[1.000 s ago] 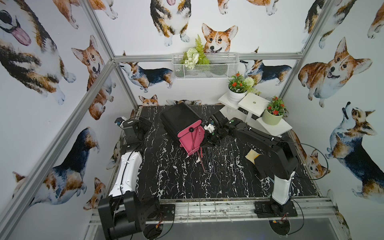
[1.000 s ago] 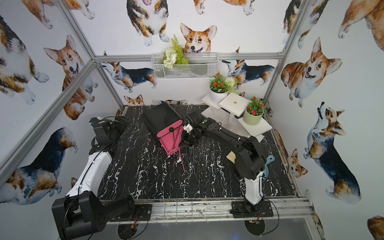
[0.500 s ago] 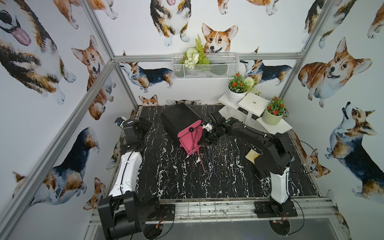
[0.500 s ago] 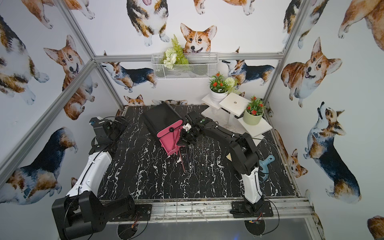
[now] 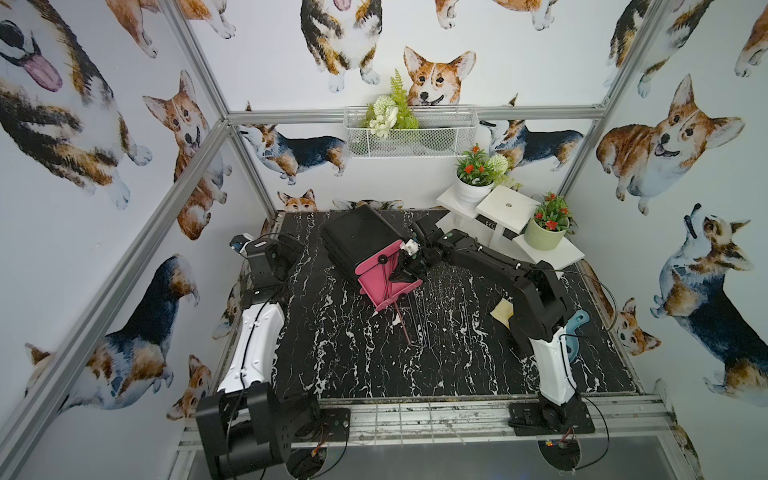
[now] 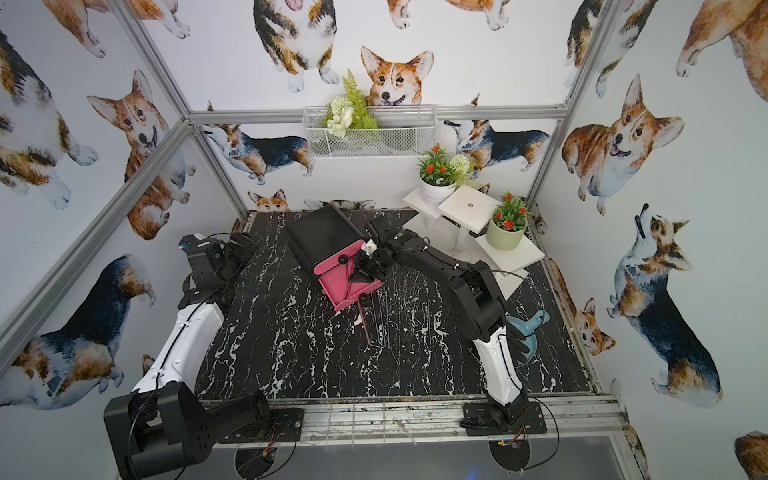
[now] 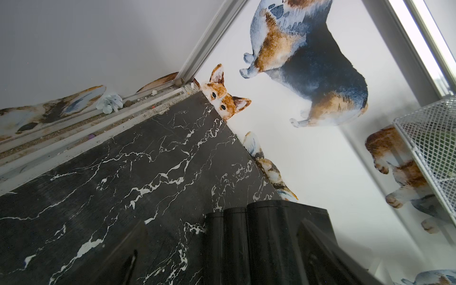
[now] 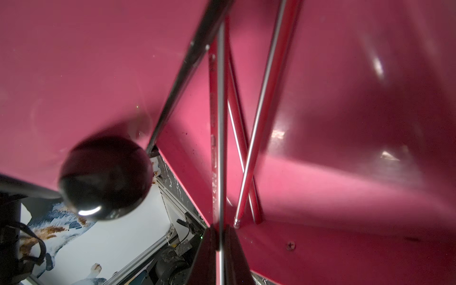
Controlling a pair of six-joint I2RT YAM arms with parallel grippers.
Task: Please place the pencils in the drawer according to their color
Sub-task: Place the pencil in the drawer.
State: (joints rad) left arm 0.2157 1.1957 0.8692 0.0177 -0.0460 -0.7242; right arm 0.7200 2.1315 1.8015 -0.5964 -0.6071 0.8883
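The right gripper (image 8: 220,234) pinches one pencil (image 8: 221,128) over the open pink drawer (image 8: 345,185) of the cabinet (image 5: 357,237) at far centre, where other pencils (image 8: 262,118) lie crossed. Dropped steep, it could catch on them or poke over the rim. The left gripper (image 5: 284,251) sits spread at far left.
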